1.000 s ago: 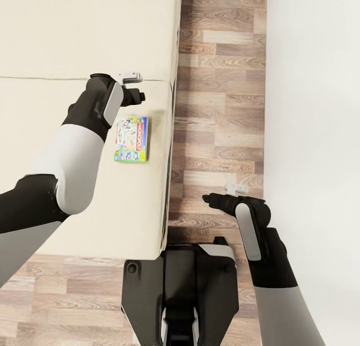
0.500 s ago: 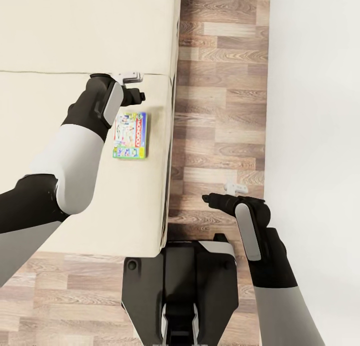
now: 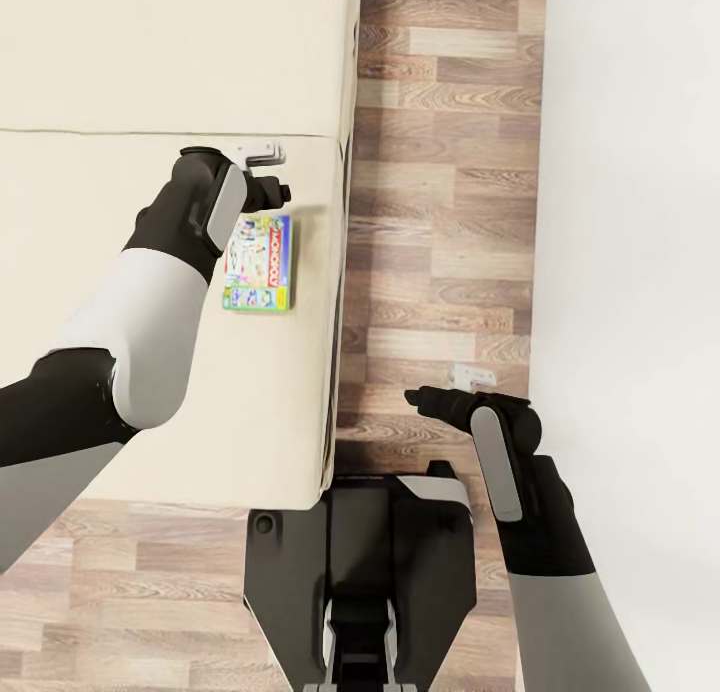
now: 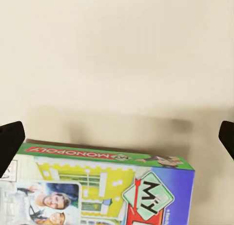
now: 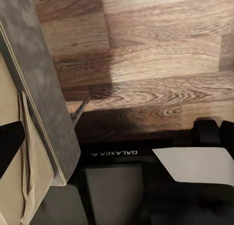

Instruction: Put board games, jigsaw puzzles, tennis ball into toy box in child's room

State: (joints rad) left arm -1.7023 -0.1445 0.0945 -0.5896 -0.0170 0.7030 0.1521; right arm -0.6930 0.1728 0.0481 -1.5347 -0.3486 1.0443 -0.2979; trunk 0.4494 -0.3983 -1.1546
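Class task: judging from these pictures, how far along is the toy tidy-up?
Done: nothing visibly stowed. In hand: neither gripper holds anything; the left gripper, open, hangs above a board game lying flat on the bed. The right gripper hangs over the floor. Left: grasping this game and carrying it away.

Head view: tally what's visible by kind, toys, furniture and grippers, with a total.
Board games: 1, board game, lying flat
Beds: 1, bed
Grippers: 2, left gripper above the game, right gripper over the floor
Total: 4
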